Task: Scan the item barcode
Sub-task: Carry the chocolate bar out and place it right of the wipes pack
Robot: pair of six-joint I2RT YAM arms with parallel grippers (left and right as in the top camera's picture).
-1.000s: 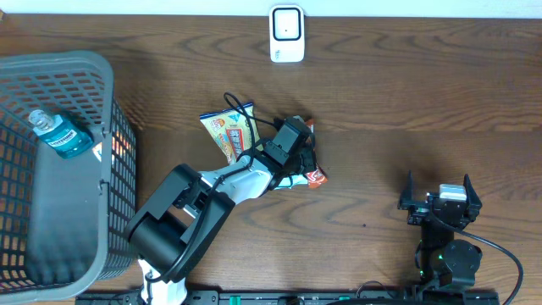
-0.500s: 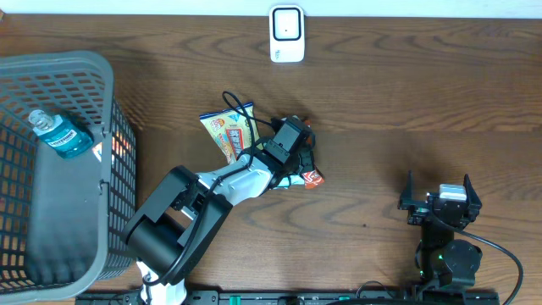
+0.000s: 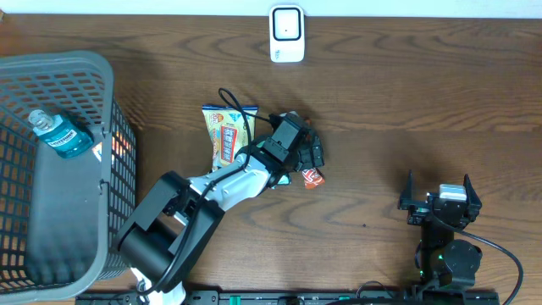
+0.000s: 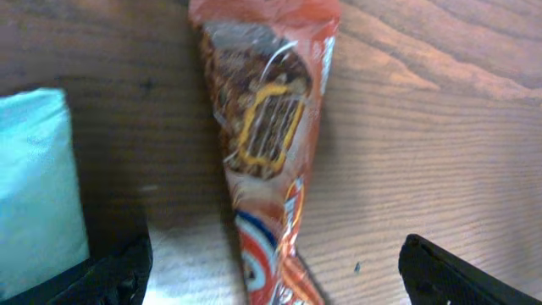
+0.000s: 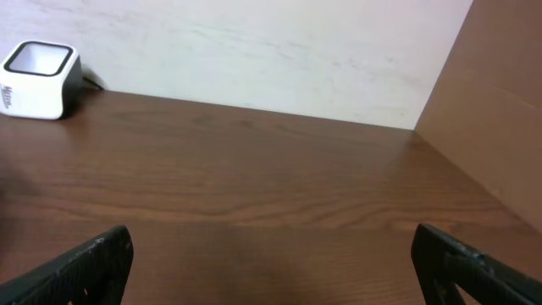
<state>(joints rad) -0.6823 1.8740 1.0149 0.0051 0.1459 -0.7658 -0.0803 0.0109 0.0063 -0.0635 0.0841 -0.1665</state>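
An orange cone-shaped snack wrapper (image 4: 267, 127) lies on the wooden table, its narrow end between the spread fingers of my left gripper (image 4: 271, 280), which is open and holds nothing. From overhead, only the wrapper's red tip (image 3: 313, 176) shows beside the left gripper (image 3: 312, 154). The white barcode scanner (image 3: 287, 34) stands at the table's far edge, well beyond the wrapper. My right gripper (image 3: 440, 199) rests open near the front right, and in its own view the right gripper (image 5: 275, 271) has only bare wood between its fingers.
A yellow snack bag (image 3: 227, 135) lies just left of the left arm. A teal packet (image 4: 38, 186) sits beside the wrapper. A grey mesh basket (image 3: 106, 195) at the left holds a blue bottle (image 3: 61, 135). The scanner (image 5: 38, 80) shows far left in the right wrist view.
My left gripper has gone from shut to open, letting go of the orange wrapper, which now lies on the table. The yellow bag has swung more upright. The right arm stayed still.
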